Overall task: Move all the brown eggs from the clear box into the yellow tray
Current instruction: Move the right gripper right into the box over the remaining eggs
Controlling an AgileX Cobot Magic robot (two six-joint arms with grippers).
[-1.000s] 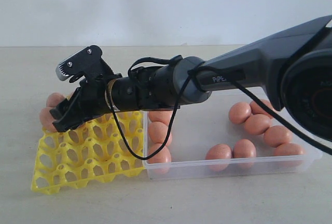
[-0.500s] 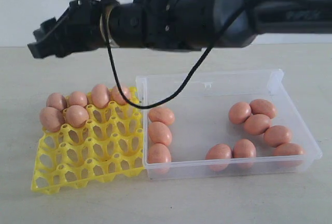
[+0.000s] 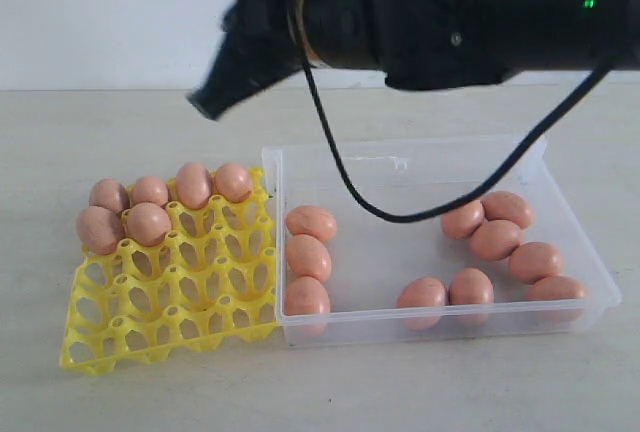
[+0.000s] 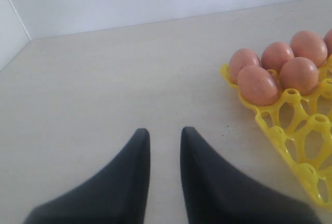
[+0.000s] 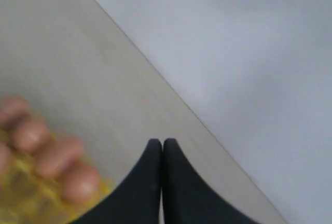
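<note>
Nearest in the exterior view, the yellow tray (image 3: 165,327) lies flat on the bench (image 3: 400,392) with its front rows of cups bare. Its right edge sits just beside the left wall of the clear box (image 3: 440,324), whose long axis runs across the view.

Ten brown eggs (image 3: 309,257) lie on their sides in the box. Three form a near-to-far line along the left wall, each with its long axis roughly across the view. Seven are bunched in the right part, at mixed angles. Six more stand in the tray's two far rows, two in front of four, long axes upright.

In its wrist view the left pincer (image 4: 164,130) is over bare bench near the tray's egg-filled corner, fingers slightly parted with nothing between them.

Above and behind, the dark right arm (image 3: 450,12) reaches in from the right, blurred, trailing a black cable (image 3: 345,182). The right pincer (image 5: 162,143) is pressed together and empty, high over the bench behind the tray. A pale wall (image 3: 90,22) closes the back.
</note>
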